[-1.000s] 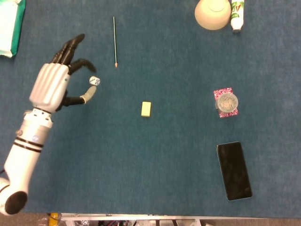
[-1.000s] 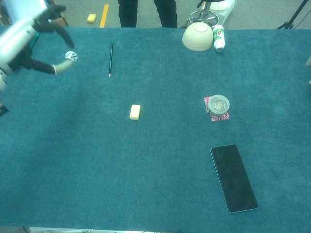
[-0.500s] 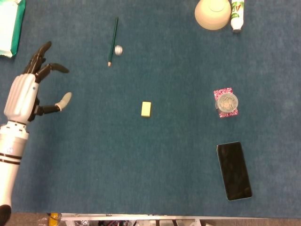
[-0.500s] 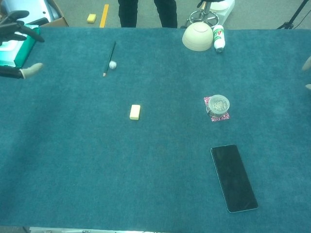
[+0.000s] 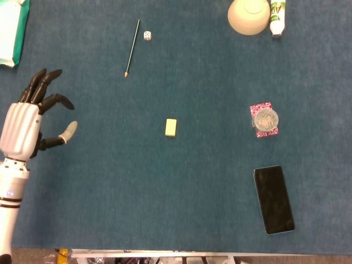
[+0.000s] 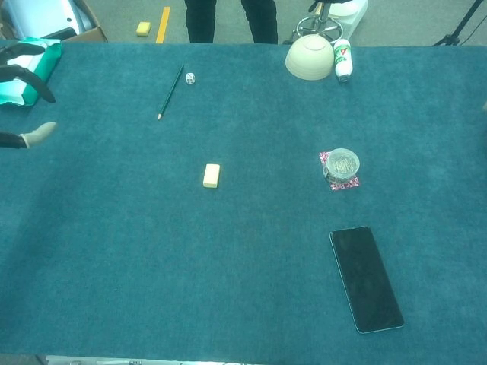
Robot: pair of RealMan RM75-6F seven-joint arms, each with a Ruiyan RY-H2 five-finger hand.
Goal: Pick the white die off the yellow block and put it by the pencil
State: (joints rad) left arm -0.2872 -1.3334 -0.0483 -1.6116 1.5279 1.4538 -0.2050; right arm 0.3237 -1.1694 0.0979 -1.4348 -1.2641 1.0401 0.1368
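Note:
The white die [image 5: 147,36] lies on the blue cloth just right of the pencil's upper end, also seen in the chest view as the die [image 6: 190,78]. The pencil [image 5: 132,48] lies slanted, tip toward me, and shows as the pencil [image 6: 170,92] in the chest view. The yellow block [image 5: 171,127] sits bare in the middle of the table, likewise the block [image 6: 211,175]. My left hand [image 5: 34,118] hovers at the far left with fingers spread, holding nothing; only its fingertips [image 6: 27,76] show in the chest view. My right hand is out of both views.
A cream bowl [image 5: 248,15] and a small bottle [image 5: 278,16] stand at the back right. A jar on a pink coaster [image 5: 265,120] and a black phone [image 5: 273,199] lie on the right. A green packet [image 5: 12,30] lies at the back left.
The die left my left hand and rolled past the pencil, coming to rest by its upper end. The pencil tilted. My left hand drew back to the left and toward me.

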